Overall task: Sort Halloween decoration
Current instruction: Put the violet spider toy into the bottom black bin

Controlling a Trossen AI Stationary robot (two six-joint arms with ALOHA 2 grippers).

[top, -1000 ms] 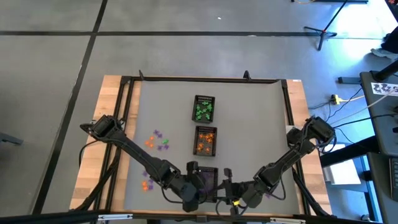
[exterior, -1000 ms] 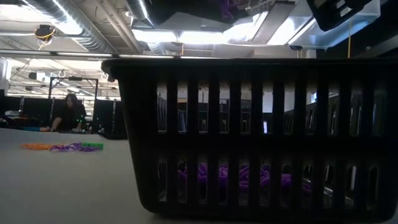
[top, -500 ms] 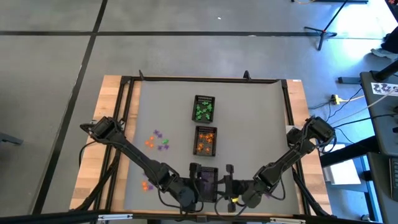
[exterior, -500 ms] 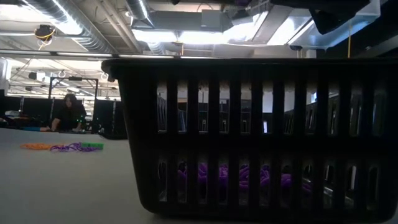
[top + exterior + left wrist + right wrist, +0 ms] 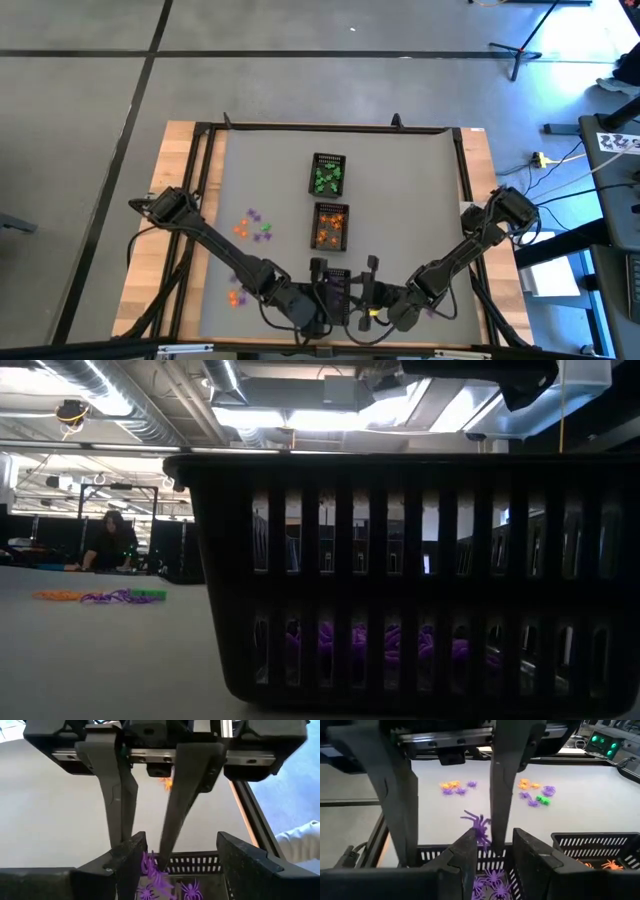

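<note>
Three black mesh trays stand in a row: green trinkets (image 5: 328,176), orange ones (image 5: 332,226), and purple spiders in the near tray (image 5: 336,291). Both grippers meet above that near tray. My left gripper (image 5: 180,838) is partly open. My right gripper (image 5: 495,832) stands open by a narrower gap. Their fingers interleave: one left finger (image 5: 501,810) reaches down between the right fingers, and one right finger (image 5: 176,805) sits between the left ones. A purple spider (image 5: 478,827) hangs between these two fingers, over the tray. My left gripper has the purple spider (image 5: 149,864) lying against the inner side of one finger (image 5: 498,832); it is not pinched between that gripper's own two fingers. The spider hangs clear above the tray. My right gripper has one fingertip (image 5: 470,842) right at the spider's lower end; I cannot tell whether it touches.
Loose orange, purple and green trinkets lie on the grey mat at the left (image 5: 253,226) and near the left front (image 5: 236,297). In the low view the purple tray's wall (image 5: 400,580) fills the foreground. A person (image 5: 110,540) sits far behind the table.
Both grippers have turned at the wrist while staying over the purple tray. The purple spider that showed at the top edge of the low view has gone out of that picture.
</note>
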